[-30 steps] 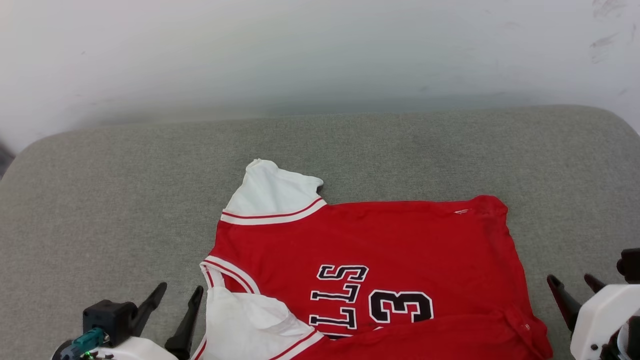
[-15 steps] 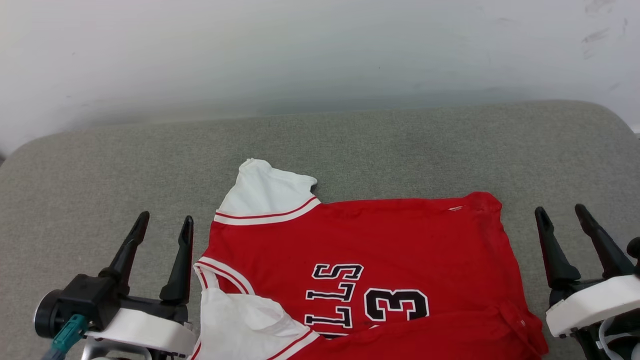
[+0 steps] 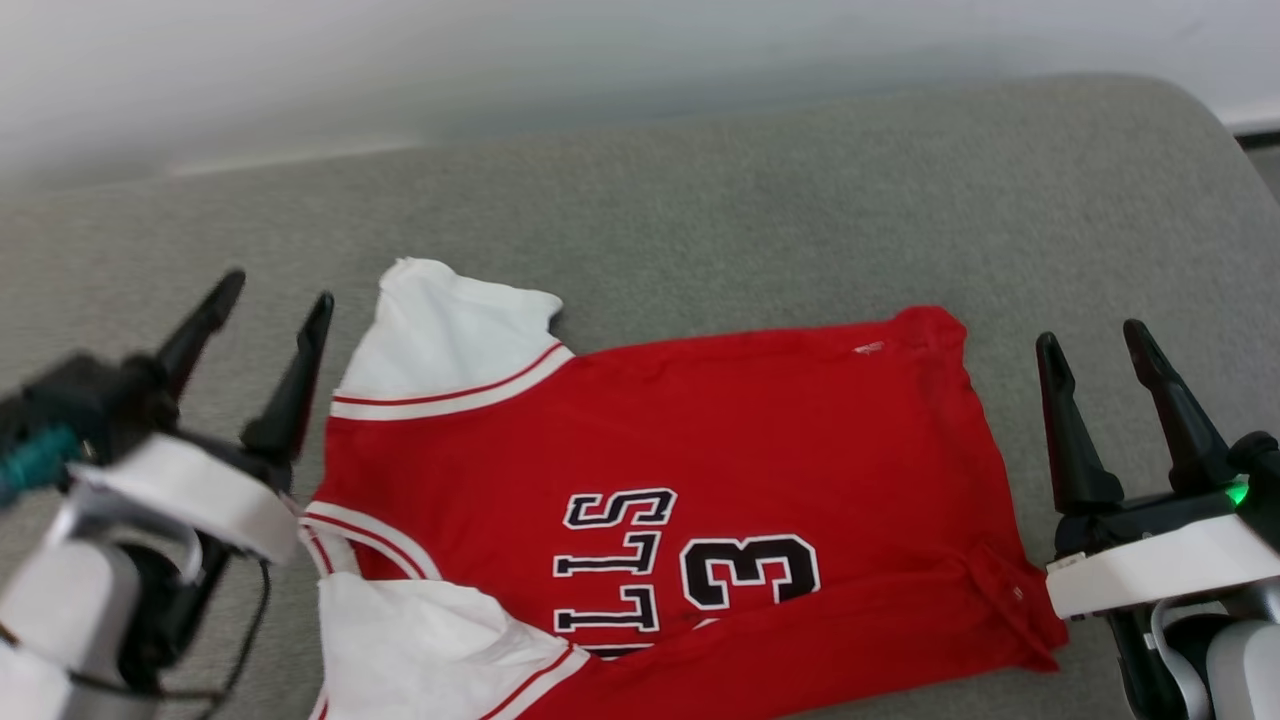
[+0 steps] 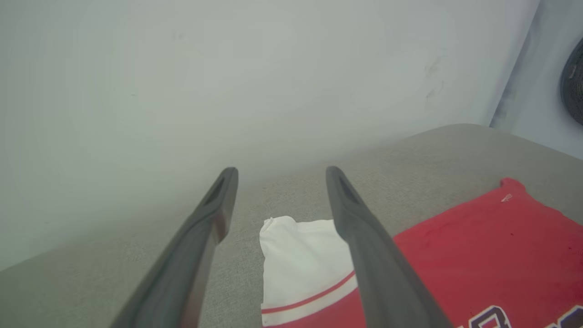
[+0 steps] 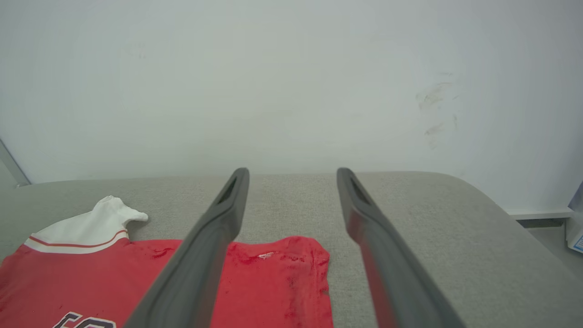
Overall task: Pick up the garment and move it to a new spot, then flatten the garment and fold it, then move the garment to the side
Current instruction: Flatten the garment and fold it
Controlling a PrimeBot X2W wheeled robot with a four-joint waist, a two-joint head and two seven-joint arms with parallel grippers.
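Grey cloth covers the cushion (image 3: 700, 200) on which everything lies. At the left, the left gripper (image 3: 277, 290) is held just beside the white sleeve (image 3: 445, 320). Its fingers are spread apart and nothing is held in them.

In the middle, the garment (image 3: 650, 420) is laid sideways on the cushion, with the number side up. A second white sleeve (image 3: 420, 640) is folded over on the side nearest the robot, and the near red edge is bunched up.

At the right, the right gripper (image 3: 1091, 335) is held just beside the red edge. Its fingers are spread apart too, with nothing in them.

If only the top layer of thin cloth is pinched, the shirt may be pulled crooked. If one side is lifted before the other, new wrinkles may be made.
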